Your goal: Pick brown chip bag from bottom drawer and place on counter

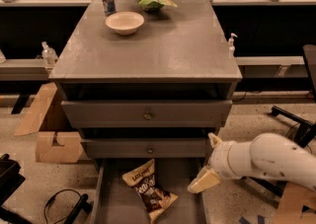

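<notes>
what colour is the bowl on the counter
Cream bowl, camera view; pincer hovers at the bottom drawer right edge.

You are viewing a warm, fairly dim indoor scene. Light falls from above: the table (163, 45) top is the brightest large surface and carries a soft pale sheen across its middle. Deep shadow fills the gaps under the top and between the drawer fronts. The bottom drawer (116, 203) lies in shade, yet the chip bag (150, 191) shows small glossy highlights. The tool (208, 163), at the drawer's right edge, is lit on its upper side. The white arm (276, 161) behind it is the brightest object low in the frame.
</notes>
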Tool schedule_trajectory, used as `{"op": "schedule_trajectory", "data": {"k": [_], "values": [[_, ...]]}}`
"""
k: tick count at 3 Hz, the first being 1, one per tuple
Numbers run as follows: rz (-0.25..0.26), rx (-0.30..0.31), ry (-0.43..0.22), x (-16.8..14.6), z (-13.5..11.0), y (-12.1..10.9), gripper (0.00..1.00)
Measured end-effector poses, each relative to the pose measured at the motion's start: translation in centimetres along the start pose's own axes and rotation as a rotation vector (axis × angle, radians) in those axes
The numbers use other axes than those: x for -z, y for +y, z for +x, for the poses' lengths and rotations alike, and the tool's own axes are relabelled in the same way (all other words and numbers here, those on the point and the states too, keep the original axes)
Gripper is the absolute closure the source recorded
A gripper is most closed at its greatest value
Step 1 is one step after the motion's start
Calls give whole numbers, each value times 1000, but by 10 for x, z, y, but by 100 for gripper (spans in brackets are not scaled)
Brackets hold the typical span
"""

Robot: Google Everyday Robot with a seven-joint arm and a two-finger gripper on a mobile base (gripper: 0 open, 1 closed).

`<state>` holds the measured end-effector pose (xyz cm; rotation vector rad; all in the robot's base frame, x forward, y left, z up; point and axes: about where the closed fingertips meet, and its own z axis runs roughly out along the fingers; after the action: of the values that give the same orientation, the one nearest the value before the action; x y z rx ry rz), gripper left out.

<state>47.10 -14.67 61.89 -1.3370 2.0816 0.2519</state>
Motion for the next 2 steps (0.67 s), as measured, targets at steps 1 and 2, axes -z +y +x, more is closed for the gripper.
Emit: {"op": "schedule_trajectory", "data": {"k": [1, 2], "values": [[30, -56, -99, -69, 52, 12, 0], [36, -93, -133, -105, 84, 20, 0]]}}
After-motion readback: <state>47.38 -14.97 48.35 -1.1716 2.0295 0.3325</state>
